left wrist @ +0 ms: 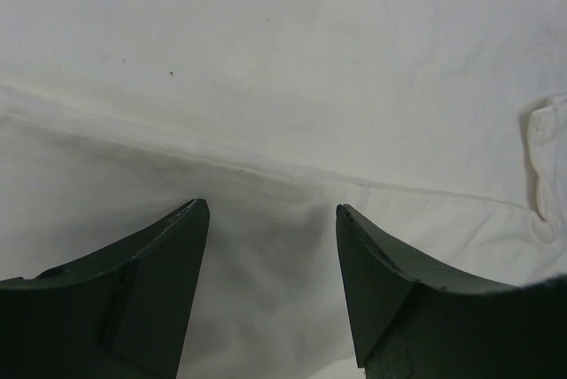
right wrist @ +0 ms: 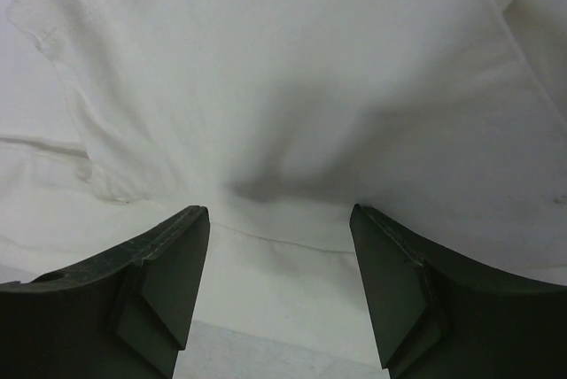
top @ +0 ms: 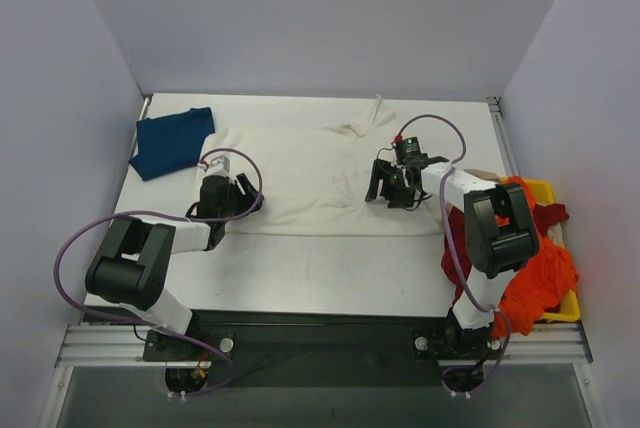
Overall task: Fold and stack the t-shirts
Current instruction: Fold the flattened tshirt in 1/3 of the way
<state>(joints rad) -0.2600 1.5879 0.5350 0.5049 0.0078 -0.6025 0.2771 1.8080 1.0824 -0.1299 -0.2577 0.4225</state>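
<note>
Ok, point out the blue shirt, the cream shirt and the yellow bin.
blue shirt (top: 172,141): top view, middle of the cloth.
cream shirt (top: 310,180): top view, middle of the body.
yellow bin (top: 543,186): top view, far rim.

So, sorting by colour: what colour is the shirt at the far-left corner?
Dark blue shirt, clearest in the top view.

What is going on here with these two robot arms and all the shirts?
Two robot arms are working on a cream t-shirt spread flat on the table. The left hand is over its left part and the right hand over its right part; both are open, gripping nothing. A dark blue t-shirt looks folded at the far left corner. An orange t-shirt and a dark red t-shirt are heaped at the yellow bin, not yet folded.
</note>
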